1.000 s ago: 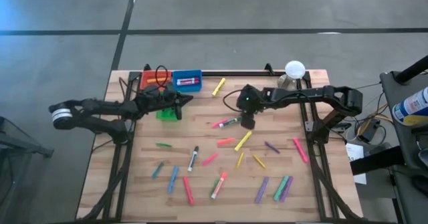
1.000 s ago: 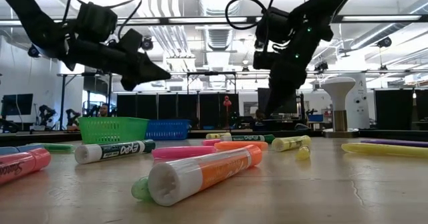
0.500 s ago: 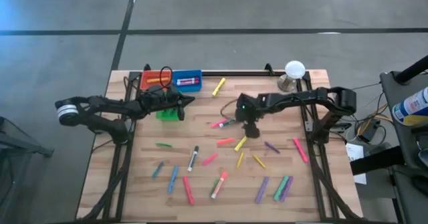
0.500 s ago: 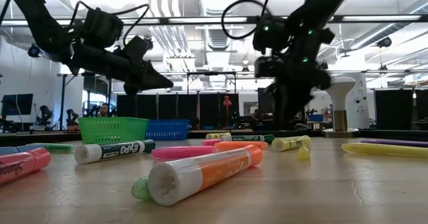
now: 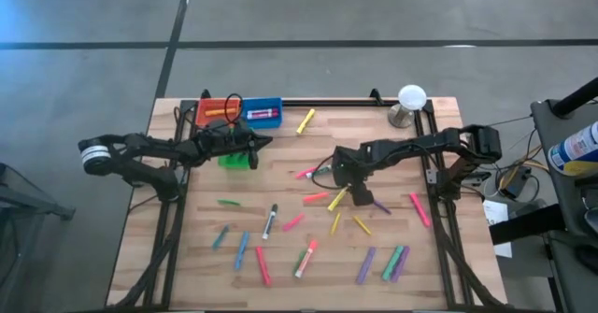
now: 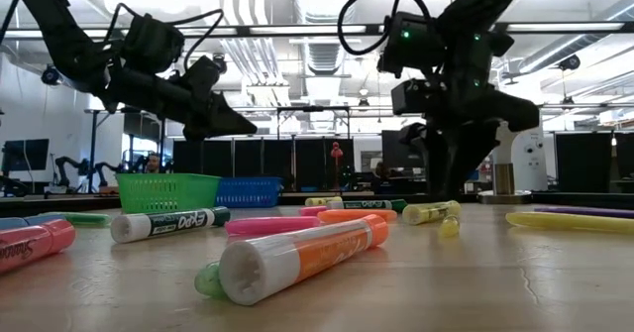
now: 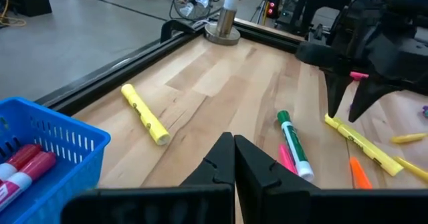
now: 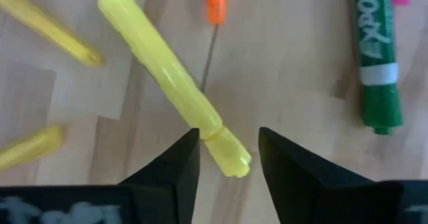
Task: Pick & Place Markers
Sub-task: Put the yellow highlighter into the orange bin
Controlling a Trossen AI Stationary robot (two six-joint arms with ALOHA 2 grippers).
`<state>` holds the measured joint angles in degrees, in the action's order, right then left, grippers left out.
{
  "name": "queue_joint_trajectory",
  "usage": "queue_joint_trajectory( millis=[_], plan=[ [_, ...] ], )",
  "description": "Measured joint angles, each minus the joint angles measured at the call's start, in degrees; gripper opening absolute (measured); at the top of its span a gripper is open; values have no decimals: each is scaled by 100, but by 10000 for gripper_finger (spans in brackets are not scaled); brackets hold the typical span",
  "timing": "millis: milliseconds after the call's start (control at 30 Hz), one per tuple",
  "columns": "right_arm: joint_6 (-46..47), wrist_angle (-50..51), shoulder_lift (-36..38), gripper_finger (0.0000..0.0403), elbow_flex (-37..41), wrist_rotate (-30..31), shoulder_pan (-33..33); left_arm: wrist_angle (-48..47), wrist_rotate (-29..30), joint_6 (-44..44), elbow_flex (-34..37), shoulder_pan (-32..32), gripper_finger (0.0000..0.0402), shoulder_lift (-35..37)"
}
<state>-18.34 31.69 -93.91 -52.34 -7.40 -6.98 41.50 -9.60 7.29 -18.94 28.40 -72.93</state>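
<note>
Counter (image 5: 201,257): you work on pale wooden planks with a dark metal rail round the edge.
Yellow marker (image 8: 175,78): your landmark, a smooth round yellow stick with a stepped cap end, lying flat on the wood near the counter's middle.
Right tool (image 8: 227,154): your right arm reaches in low over the counter; its dark wedge-shaped fingers are spread apart, one on each side of the yellow marker's cap end, not pressing it.
Near the yellow marker: a green marker (image 8: 376,57) with a white barrel lies just beside it, an orange marker (image 8: 215,2) near its other end, thin yellow ones close by.
Left tool (image 7: 233,158): your left arm hangs above the green bin (image 5: 235,158), well away from the yellow marker, its fingertips pressed together with nothing between them.
Blue bin (image 5: 262,112): mesh-walled plastic, holding red markers.
Other markers: scattered along the counter's near half.
</note>
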Motion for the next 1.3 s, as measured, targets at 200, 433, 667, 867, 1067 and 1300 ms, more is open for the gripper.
queue_joint_trajectory(
  millis=[200, 433, 667, 867, 1067, 1300],
  plan=[
    [-175, -369, 0, 115, 287, 33, 0, -664, -8, -9, -263, -9, 0, 0],
    [-139, -663, 0, 123, 410, 247, 0, -2109, -124, -26, -949, -169, 39, 0],
    [-115, -715, 0, 124, 413, 247, 0, -2310, -326, 6, -1334, -533, 102, -148],
    [65, -892, 0, 95, 542, 247, 0, -2318, -1188, 297, -1707, -773, 110, -576],
    [383, -1245, 0, 97, 750, 339, 4, -2605, -1247, 332, -2052, -1022, 110, -977],
    [448, -1401, 0, 84, 675, 687, 53, -2768, -1127, 725, -2205, -1167, 110, -1205]
  ],
)
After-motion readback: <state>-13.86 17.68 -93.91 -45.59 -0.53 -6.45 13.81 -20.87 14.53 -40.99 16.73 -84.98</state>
